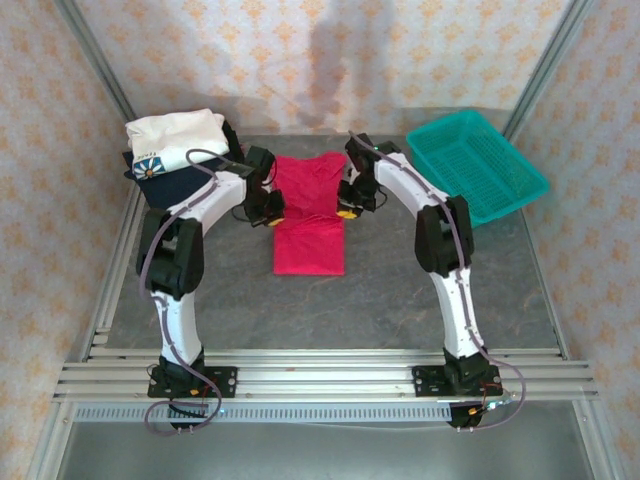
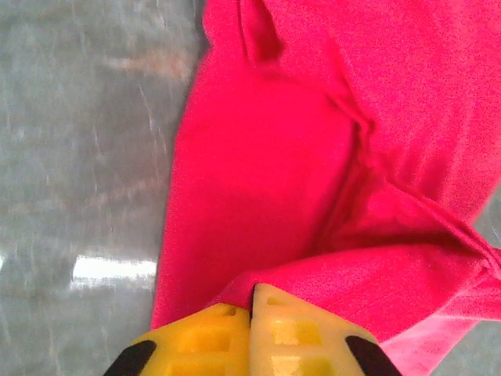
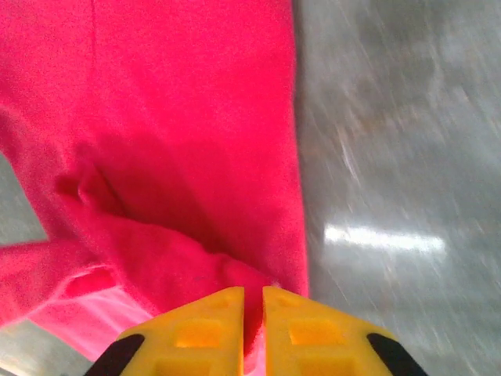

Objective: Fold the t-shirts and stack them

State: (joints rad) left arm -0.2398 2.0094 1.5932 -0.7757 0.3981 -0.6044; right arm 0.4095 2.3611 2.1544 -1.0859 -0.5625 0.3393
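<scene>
Up close, the left gripper (image 2: pixel 252 309) and right gripper (image 3: pixel 253 304) are each opening just above a side of the red t-shirt (image 1: pixel 310 215) lying mid-table (image 1: pixel 400 290), while the overhead view is showing both arms bending inward and the white t-shirt (image 1: pixel 175 132) sitting far-left.

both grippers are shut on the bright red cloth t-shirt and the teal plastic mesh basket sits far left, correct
No, the top external view shows the teal plastic mesh basket far right. The left gripper and right gripper are opening just above the bright red cloth t-shirt.
</scene>
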